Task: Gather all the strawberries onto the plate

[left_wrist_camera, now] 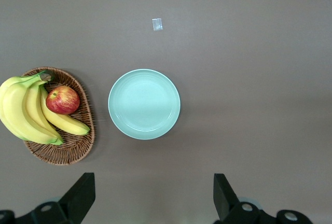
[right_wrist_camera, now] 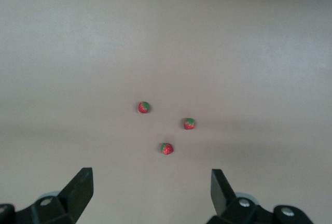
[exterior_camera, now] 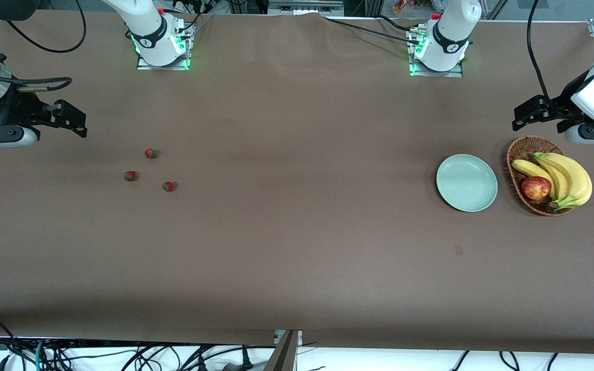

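On the table, three tiny red, green-topped strawberries (exterior_camera: 150,153); both grippers' jaws apart.

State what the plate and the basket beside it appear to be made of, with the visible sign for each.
The plate: probably glazed ceramic or smooth plastic; its mint surface is even with a soft sheen, and the look cannot settle which. The basket: woven wicker or rattan, matte brown, with crossing strands visible along its wall.
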Controlling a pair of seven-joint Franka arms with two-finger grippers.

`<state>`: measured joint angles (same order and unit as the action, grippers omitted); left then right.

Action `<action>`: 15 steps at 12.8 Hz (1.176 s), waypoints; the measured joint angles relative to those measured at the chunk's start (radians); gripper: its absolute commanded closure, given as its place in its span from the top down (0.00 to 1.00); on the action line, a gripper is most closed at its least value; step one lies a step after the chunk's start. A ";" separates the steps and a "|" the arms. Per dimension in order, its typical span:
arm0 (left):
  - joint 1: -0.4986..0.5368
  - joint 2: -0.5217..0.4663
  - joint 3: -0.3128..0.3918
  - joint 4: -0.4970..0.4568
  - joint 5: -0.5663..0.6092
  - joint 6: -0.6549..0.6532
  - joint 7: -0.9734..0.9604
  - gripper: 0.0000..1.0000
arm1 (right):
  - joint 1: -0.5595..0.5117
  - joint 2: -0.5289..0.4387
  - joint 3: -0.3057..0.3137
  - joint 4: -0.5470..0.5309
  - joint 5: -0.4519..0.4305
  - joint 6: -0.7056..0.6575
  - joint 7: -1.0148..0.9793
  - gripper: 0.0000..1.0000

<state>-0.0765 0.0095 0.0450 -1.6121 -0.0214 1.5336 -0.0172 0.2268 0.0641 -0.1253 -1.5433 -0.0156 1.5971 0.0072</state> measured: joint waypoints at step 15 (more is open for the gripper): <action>0.000 0.000 0.000 0.000 0.000 0.000 0.000 1.00 | -0.001 0.000 -0.002 0.000 0.000 0.019 0.000 1.00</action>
<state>-0.0765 0.0096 0.0450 -1.6121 -0.0214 1.5336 -0.0172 0.2255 0.0643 -0.1272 -1.5432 -0.0156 1.6157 0.0072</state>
